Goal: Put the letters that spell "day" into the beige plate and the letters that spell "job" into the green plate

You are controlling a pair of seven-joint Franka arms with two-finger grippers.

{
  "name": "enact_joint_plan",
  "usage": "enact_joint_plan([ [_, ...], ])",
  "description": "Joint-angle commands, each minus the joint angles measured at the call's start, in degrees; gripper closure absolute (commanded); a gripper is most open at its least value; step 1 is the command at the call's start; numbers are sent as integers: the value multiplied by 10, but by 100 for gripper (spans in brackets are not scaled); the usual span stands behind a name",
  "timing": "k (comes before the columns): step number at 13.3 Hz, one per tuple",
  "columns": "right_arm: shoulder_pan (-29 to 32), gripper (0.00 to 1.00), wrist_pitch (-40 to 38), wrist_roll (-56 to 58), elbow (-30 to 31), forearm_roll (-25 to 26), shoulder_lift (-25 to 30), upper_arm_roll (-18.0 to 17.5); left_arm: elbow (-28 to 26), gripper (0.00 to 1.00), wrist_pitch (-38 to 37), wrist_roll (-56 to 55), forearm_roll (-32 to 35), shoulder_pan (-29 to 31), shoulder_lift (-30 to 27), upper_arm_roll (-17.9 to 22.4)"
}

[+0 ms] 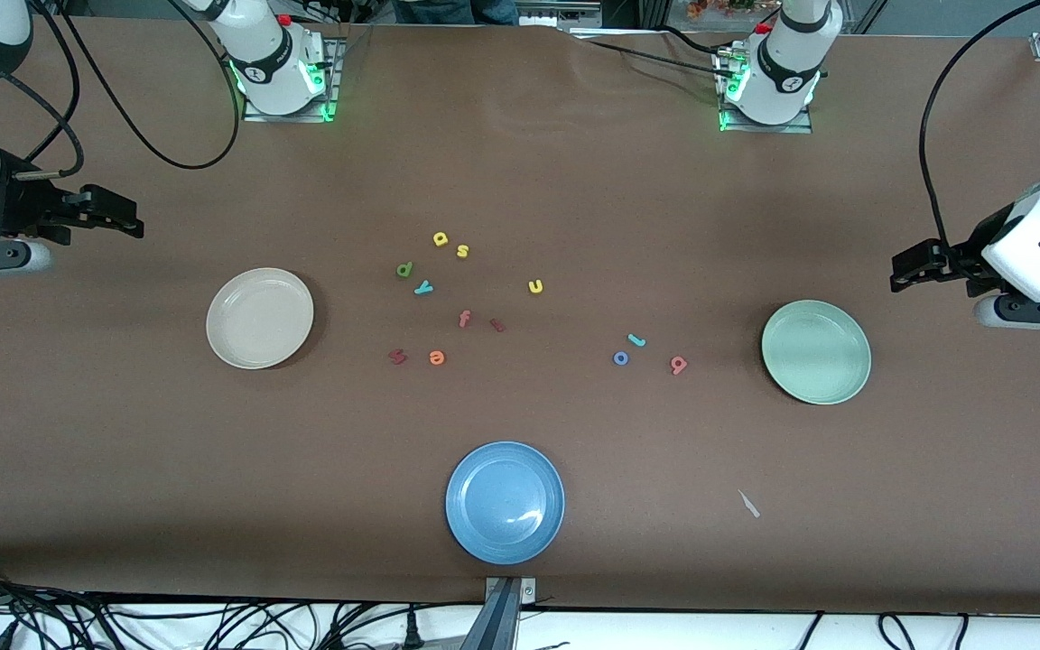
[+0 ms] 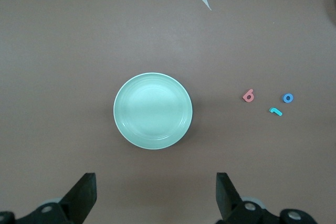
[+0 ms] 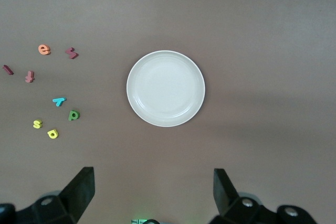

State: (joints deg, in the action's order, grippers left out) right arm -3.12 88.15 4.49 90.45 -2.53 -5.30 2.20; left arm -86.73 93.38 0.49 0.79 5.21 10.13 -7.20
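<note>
Near green plate, at table end: left hand open, empty; right hand open near beige plate.

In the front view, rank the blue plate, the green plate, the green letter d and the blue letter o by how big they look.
1. Blue plate, though it lies nearest the camera, so its lead over the next is unsure.
2. Green plate.
3. Green d and blue o: both tiny, too alike to rank.

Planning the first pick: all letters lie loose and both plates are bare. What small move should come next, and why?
Probably bring the open left gripper over the salmon b: of the job letters, it lies closest to the green plate. The right gripper waits open.
</note>
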Motion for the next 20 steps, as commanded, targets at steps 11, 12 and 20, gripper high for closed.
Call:
enact_joint_plan([
  [11, 4, 0, 0, 8, 6, -9, 6, -1, 2, 0, -8, 17, -13, 3, -1, 0],
  [12, 2, 0, 0, 8, 6, -9, 6, -1, 2, 0, -8, 17, -13, 3, -1, 0],
  [20, -1, 0, 7, 0, 12, -10, 6, -4, 2, 0, -8, -35, -18, -9, 23, -4],
])
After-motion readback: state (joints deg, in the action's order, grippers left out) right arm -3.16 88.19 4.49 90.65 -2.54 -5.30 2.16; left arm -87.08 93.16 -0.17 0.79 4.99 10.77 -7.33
